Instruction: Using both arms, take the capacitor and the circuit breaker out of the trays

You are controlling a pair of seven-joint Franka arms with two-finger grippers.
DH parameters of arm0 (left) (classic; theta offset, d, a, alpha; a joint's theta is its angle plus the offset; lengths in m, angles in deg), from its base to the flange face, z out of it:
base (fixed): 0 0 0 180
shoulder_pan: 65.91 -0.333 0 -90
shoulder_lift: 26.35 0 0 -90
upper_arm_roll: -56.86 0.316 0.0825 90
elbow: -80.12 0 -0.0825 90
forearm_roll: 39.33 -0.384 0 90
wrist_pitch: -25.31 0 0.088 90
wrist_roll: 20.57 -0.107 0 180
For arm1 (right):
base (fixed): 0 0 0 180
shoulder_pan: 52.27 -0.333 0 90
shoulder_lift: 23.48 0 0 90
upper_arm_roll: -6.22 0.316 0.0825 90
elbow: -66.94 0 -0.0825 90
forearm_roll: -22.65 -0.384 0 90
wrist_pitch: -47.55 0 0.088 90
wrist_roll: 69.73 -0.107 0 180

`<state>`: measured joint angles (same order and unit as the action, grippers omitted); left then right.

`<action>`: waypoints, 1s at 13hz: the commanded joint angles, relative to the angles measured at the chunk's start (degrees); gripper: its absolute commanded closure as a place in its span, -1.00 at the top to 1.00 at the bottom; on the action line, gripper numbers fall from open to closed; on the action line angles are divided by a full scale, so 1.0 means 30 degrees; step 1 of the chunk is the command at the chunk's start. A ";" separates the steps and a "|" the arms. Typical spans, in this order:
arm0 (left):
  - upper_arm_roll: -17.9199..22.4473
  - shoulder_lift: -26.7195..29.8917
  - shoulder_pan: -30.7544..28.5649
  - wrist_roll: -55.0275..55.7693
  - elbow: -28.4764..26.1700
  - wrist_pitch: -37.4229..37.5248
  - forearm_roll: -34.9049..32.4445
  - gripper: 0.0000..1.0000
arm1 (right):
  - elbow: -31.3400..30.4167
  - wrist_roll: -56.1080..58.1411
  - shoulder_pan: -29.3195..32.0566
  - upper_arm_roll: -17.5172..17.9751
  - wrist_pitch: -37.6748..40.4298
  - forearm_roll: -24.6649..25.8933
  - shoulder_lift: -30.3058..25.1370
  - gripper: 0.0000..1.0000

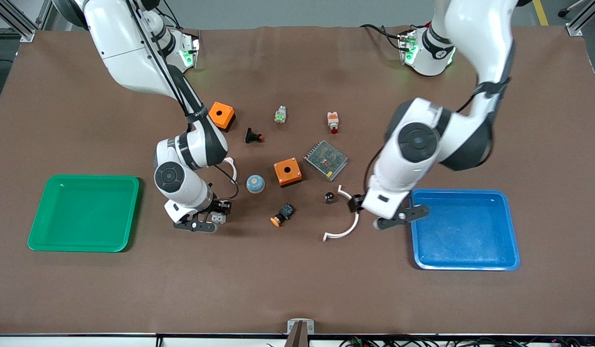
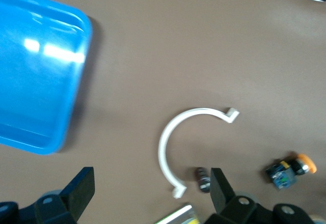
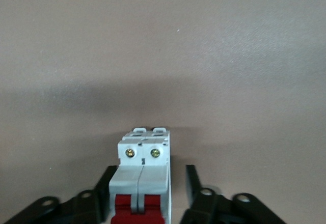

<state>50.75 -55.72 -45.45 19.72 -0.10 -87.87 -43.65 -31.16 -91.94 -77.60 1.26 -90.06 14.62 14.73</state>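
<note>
The blue tray [image 1: 463, 266] lies nearest the front camera, at the left arm's end of my tabletop, with nothing in it. The left gripper [image 1: 401, 218] hangs over bare tabletop just beside the tray's edge, its fingers [image 2: 84, 183] spread wide and holding nothing. The capacitor [image 1: 329, 197] lies on the tabletop, outside the tray, close to one end of a white curved clip [image 1: 348, 230] that arcs beside the gripper. At the right arm's end, the right gripper [image 3: 149, 170] sits low over the tabletop between the green tray [image 1: 85, 248] and an orange-capped button [image 1: 282, 214]. The breaker [image 3: 143, 158] stands upright between its fingers, red levers toward the wrist camera. I see a gap between the breaker and one finger, so I read the grasp as released. The breaker is on the tabletop near the green tray, not in it. Farther from the front camera are a blue-grey dome [image 1: 255, 183], an orange box [image 1: 287, 172] and a mesh-topped unit [image 1: 325, 160]. Farther still are a second orange box [image 1: 221, 115] and a black button with a red tip [image 1: 253, 137].
</note>
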 commanded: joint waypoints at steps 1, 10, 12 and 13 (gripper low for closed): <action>-0.0044 0.1584 -0.1367 -0.3544 -0.0357 0.1601 -0.0290 1.00 | 0.1026 -0.0040 0.0239 -0.0132 0.0575 0.0096 0.0126 1.00; 0.0131 0.6388 -0.4038 -0.5603 -0.0386 0.7167 -0.0436 1.00 | 0.4428 0.6046 0.4187 -0.0133 1.2048 0.1678 -0.3147 1.00; 0.0102 0.7094 -0.4621 -0.7735 -0.0416 0.7960 -0.0407 1.00 | 0.4019 0.7192 0.5332 -0.0132 1.3721 0.2409 -0.4672 1.00; -0.0043 0.7301 -0.5061 -0.8587 -0.0416 0.8167 -0.0407 1.00 | 0.3756 0.7516 0.6005 -0.0104 1.4397 0.2499 -0.5405 1.00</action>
<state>51.17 -35.97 -58.66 -1.45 0.09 -64.60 -44.02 -16.35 -71.67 -62.91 -0.26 -49.62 20.74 3.91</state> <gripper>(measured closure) 0.000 0.000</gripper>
